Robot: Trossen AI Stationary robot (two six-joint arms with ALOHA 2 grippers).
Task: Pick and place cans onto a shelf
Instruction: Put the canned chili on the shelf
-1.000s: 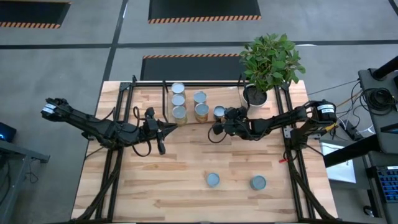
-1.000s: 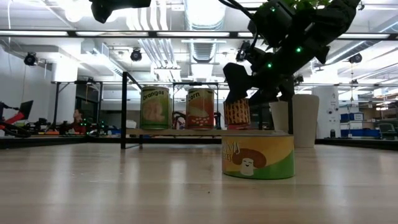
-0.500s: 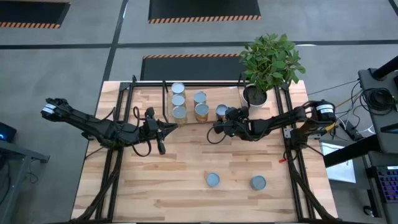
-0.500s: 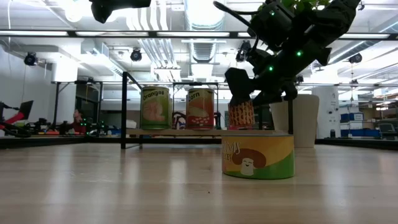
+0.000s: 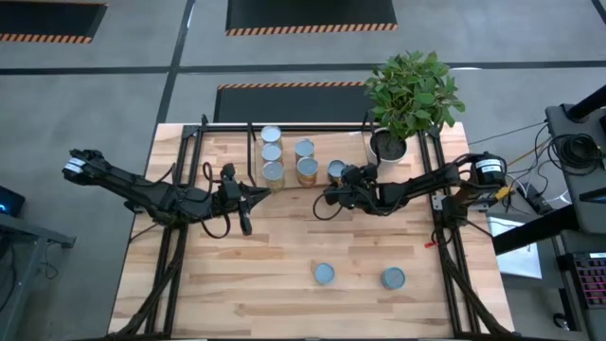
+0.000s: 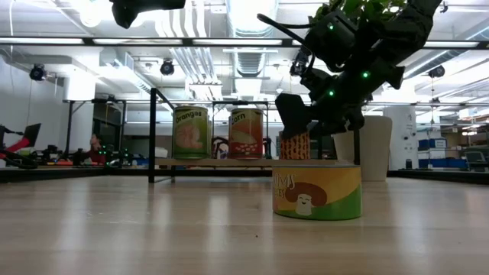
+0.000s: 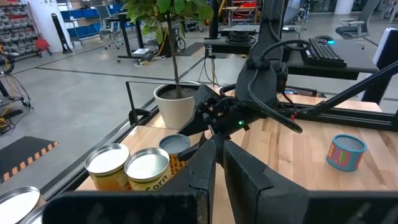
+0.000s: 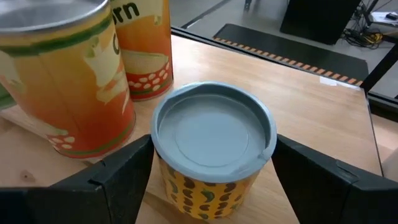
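Note:
My right gripper (image 5: 333, 180) is shut on a small can (image 8: 211, 134) with a grey top and yellow spotted sides, low over the right part of the shelf (image 5: 288, 159); whether the can's bottom touches the shelf's board (image 6: 206, 162) cannot be told. Several cans (image 5: 273, 152) stand upright on the board. Two cans (image 5: 324, 274) (image 5: 393, 278) stand on the tabletop near the front edge; one of them, with a mushroom label, shows in the low view (image 6: 316, 191). My left gripper (image 5: 263, 196) is shut and empty, left of the shelf. My right gripper pinches the can's round side wall (image 8: 163, 163) between its two fingers (image 8: 118, 177), just under the grey top. The fingers come from the table's right side, slanting down. The can is upright in the hold, beside an orange corn can (image 8: 68, 81).
A white plant pot (image 5: 389, 144) with a leafy plant stands right of the shelf, close behind my right arm. Black frame bars (image 5: 170, 256) run along the table's left and right sides. Bare tabletop lies between the shelf and the two front cans.
My right gripper has gone down with the can toward the shelf's board, the can staying upright in the hold.

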